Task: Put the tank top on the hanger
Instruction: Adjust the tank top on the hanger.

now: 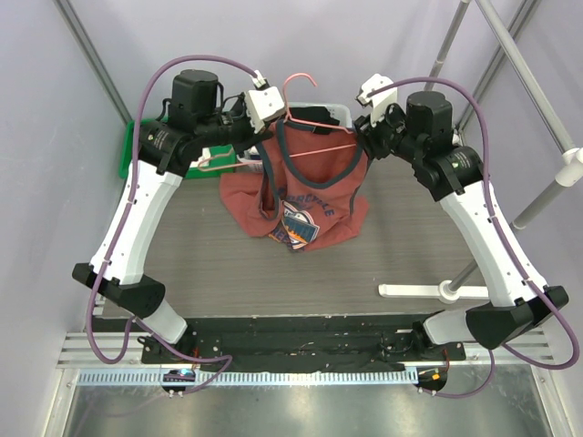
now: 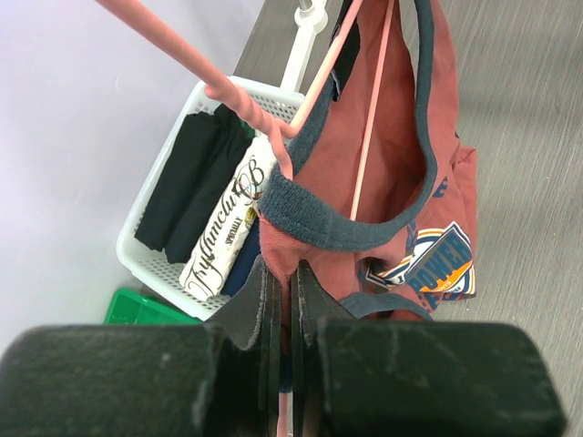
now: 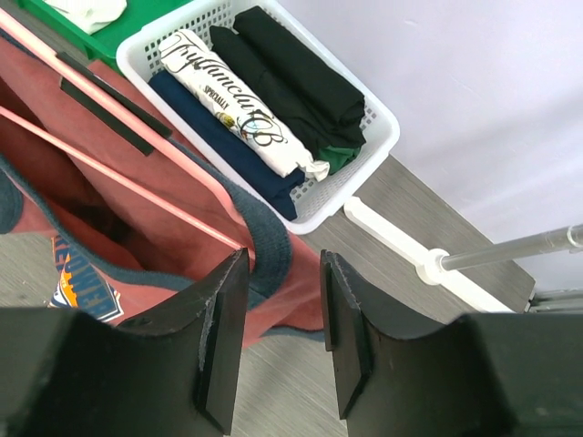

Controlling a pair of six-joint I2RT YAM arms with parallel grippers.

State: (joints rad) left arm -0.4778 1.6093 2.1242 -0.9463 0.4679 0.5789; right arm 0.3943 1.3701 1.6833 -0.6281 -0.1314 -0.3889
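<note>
Clenched left gripper on tank top shoulder. Had right gripper released, empty, beside its edge. Hung tank top partly over hanger nr table far edge, hem touching it. Risked tilting hanger & shedding strap w/ right side unsupported.

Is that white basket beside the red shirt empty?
No, the white basket holds folded clothes: black ones, a navy one and a white printed cloth.
</note>
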